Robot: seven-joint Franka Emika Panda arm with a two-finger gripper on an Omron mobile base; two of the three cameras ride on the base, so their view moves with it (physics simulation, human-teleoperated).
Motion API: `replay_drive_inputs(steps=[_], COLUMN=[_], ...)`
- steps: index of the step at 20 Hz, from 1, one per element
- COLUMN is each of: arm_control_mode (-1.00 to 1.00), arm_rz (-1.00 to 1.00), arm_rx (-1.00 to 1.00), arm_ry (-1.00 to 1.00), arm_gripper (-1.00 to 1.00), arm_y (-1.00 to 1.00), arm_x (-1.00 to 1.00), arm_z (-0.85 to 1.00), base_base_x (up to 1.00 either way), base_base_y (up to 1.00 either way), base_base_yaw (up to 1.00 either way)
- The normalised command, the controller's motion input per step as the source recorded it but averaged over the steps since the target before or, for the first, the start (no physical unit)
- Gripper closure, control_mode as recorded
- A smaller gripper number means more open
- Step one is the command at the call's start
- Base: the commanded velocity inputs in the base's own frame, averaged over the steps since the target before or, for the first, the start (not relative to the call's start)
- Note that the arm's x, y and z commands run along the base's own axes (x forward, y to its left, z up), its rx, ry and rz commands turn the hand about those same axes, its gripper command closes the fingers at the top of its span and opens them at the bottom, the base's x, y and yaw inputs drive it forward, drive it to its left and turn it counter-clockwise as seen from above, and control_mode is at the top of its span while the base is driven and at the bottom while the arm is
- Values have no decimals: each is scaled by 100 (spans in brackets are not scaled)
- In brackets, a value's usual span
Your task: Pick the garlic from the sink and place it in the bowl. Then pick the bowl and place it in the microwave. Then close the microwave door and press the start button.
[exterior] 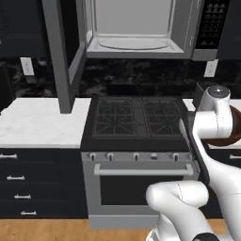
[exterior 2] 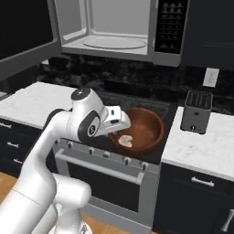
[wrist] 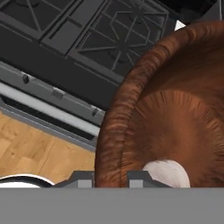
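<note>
My gripper [wrist: 111,177] is clamped on the near rim of the bowl [exterior 2: 144,130], holding it above the front right corner of the stove [exterior: 136,117], with the garlic [exterior 2: 124,140] lying inside. Beyond and higher, the microwave [exterior 2: 123,32] stands open, its door [exterior: 59,52] swung left. I can read no writing on its button panel [exterior 2: 169,23].
</note>
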Motion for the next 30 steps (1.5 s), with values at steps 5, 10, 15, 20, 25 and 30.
replay_drive_inputs(steps=[5, 10, 15, 20, 25, 30], arm_control_mode=[100, 100, 100, 100, 100, 100], arm_rz=[0, 0, 0, 0, 0, 0], arm_rx=[0, 0, 0, 0, 0, 0], arm_ry=[0, 0, 0, 0, 0, 0], arm_gripper=[100, 100, 100, 100, 100, 100], arm_y=[0, 0, 0, 0, 0, 0], arm_x=[0, 0, 0, 0, 0, 0], arm_z=[0, 0, 0, 0, 0, 0], base_base_x=[62, 59, 57, 44, 58, 48], base_base_y=[45, 18, 26, 26, 18, 3], base_base_yaw=[-14, -20, -17, -15, -14, -5])
